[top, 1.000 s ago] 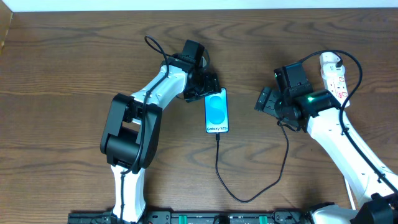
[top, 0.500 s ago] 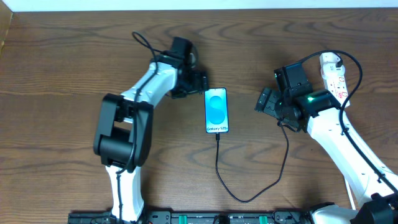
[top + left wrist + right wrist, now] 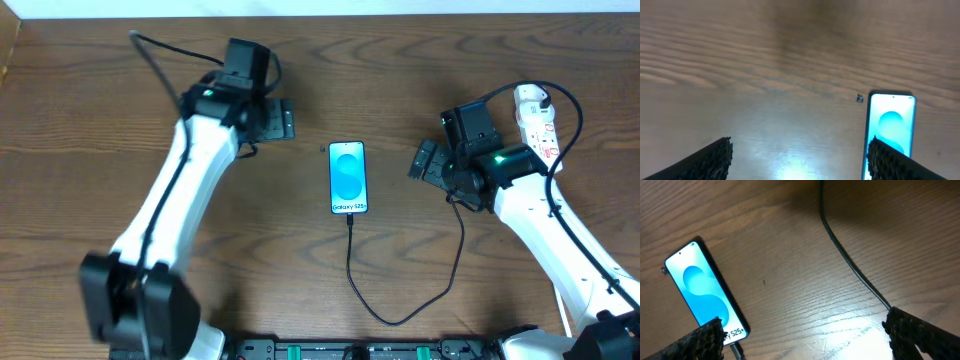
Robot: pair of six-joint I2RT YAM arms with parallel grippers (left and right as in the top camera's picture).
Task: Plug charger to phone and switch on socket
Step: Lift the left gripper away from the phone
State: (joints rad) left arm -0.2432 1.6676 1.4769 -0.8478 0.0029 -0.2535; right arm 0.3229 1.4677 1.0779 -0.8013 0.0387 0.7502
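Phone (image 3: 348, 178) flat at frame centre on tabletop (image 3: 60, 180), screen lit. Charger (image 3: 348, 255) cable meets its lower edge. Socket (image 3: 541, 122) upper right. Left pincer (image 3: 282, 120) open, empty, upper left of phone. Right pincer (image 3: 421, 160) open, empty, right of phone.

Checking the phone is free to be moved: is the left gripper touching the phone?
Apart. The overhead view shows a stretch of bare table between the left gripper and the phone.
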